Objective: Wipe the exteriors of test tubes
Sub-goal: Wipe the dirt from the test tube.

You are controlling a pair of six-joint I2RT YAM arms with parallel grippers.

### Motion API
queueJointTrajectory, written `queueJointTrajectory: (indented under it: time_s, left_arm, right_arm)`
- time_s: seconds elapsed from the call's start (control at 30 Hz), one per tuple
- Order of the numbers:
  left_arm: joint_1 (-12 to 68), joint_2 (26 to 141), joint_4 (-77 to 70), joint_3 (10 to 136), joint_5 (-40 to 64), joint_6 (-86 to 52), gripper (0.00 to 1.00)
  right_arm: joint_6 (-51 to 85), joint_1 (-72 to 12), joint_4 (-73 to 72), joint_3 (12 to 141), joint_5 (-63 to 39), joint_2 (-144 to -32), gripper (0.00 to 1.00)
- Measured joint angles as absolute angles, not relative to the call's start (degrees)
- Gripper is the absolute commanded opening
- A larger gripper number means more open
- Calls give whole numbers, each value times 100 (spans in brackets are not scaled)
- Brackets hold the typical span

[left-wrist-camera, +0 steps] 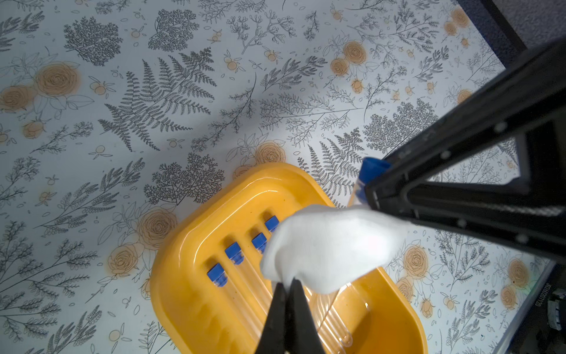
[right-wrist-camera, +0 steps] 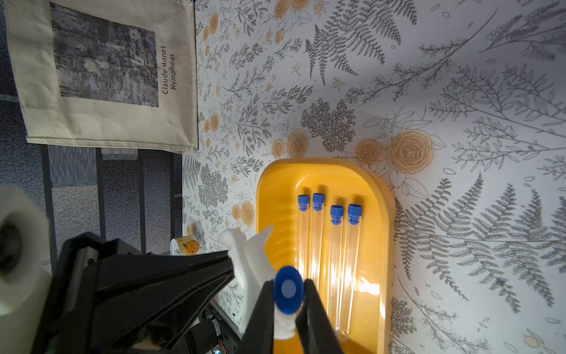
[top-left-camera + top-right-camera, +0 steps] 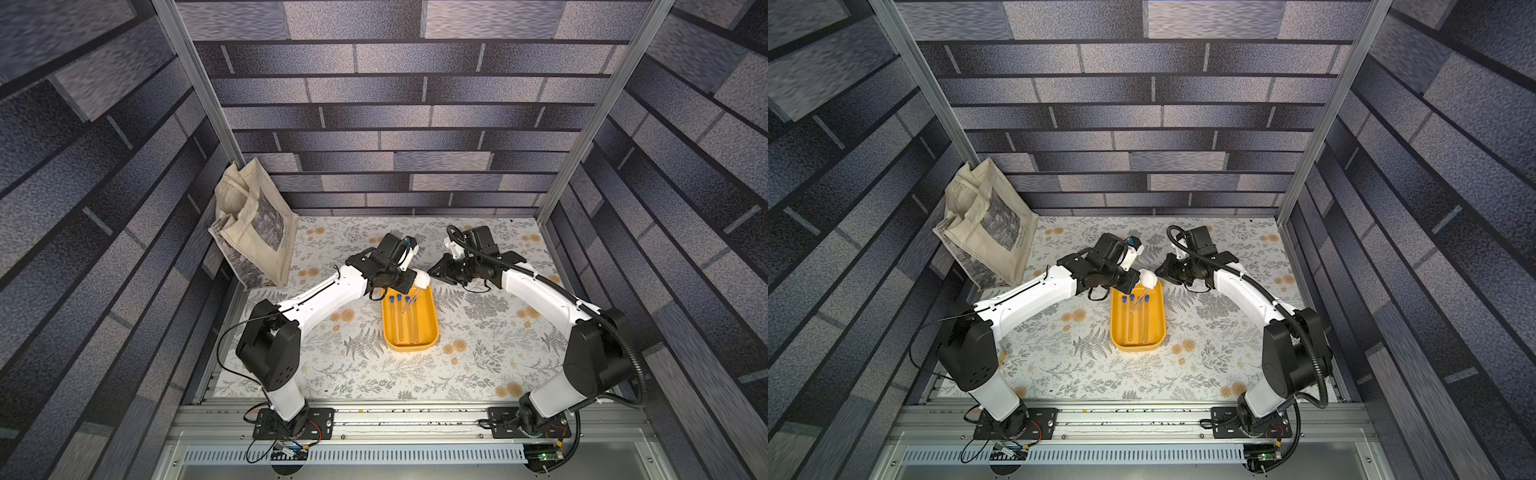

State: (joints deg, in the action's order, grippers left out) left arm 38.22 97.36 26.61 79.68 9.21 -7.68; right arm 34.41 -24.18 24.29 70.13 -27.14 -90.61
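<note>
Clear blue-capped test tube (image 2: 288,294) in grip of right hand (image 2: 288,282)

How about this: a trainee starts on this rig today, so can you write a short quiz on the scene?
1. True or false: the left gripper is shut on the white cloth.
2. How many test tubes lie in the yellow tray?
3. The right gripper holds a fifth tube near: A) its blue cap, B) its round bottom, C) its middle.
Key: 1 true; 2 four; 3 A.
</note>
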Motion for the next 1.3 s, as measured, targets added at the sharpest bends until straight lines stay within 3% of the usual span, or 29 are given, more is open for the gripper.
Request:
queueJointTrajectory:
  time_s: [0.33, 1.3]
  left_arm:
    - [3815, 9904, 2698, 8040, 947, -744, 3]
    - [3804, 8827, 2602, 6038, 985, -864, 3]
  right_arm:
    - [3400, -2418, 2530, 7013, -2716, -9061, 16]
    - [3575, -2303, 2528, 7332, -2989, -9063, 16]
